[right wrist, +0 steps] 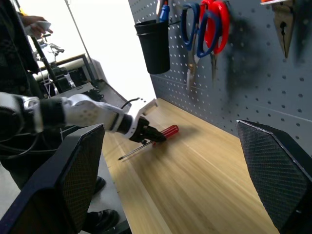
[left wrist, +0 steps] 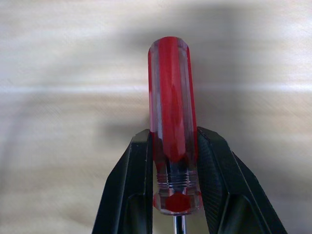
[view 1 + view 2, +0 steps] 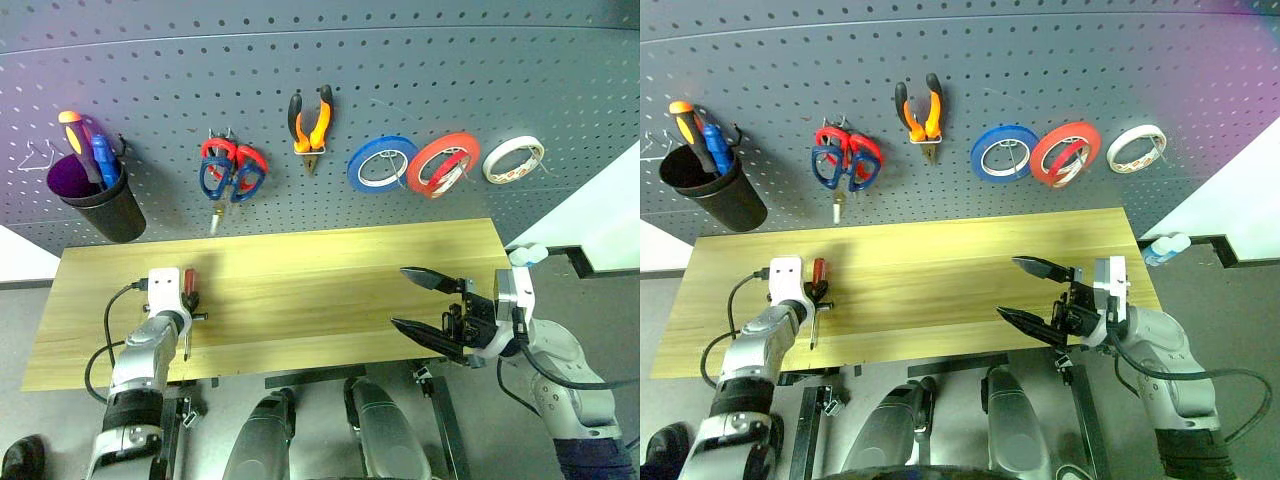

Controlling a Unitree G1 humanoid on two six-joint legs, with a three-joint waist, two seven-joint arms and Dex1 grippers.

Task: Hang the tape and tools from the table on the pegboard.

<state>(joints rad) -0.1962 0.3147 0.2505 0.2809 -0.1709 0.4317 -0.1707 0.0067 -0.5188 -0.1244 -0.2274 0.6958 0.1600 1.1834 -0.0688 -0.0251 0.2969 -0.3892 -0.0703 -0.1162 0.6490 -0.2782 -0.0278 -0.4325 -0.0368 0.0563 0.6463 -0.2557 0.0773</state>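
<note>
Gripping the red-handled screwdriver (image 2: 171, 131) near the metal end of its handle, the left gripper (image 3: 189, 300) has both black fingers pressed on it, low at the left of the frame. The screwdriver lies flat on the table (image 3: 300, 290), near its left front edge. At the lower right, the right gripper (image 3: 428, 305) hangs with its fingers wide apart and holds nothing. Farther back, on the pegboard (image 3: 400, 80), hang the orange-handled pliers (image 3: 311, 122) and the thin red tape ring (image 3: 443, 164).
</note>
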